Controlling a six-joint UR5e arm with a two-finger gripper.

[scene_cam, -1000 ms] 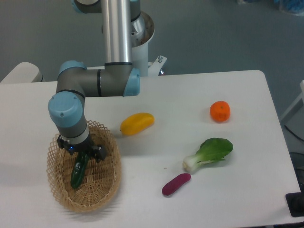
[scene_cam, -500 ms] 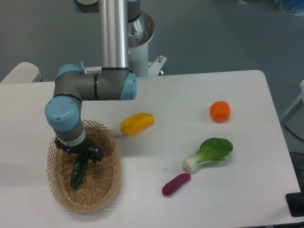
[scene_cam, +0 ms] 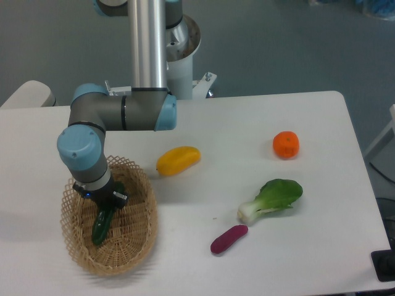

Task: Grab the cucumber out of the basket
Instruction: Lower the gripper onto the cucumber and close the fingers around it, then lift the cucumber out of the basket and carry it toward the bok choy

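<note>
— Near the left edge of the table [scene_cam: 308, 259], what's sitting there?
— A basket [scene_cam: 133, 246], with the cucumber [scene_cam: 100, 226] lying inside it, its far end under the gripper [scene_cam: 103, 205].
— Has the gripper got hold of it?
— It's down at the cucumber's far tip, and the fingers are closing on it.
— And elsewhere?
— A yellow fruit [scene_cam: 178, 160] just right of the basket, an orange [scene_cam: 286, 144] far right, a bok choy [scene_cam: 273, 198] nearer, a purple piece [scene_cam: 228, 238] nearest.
</note>
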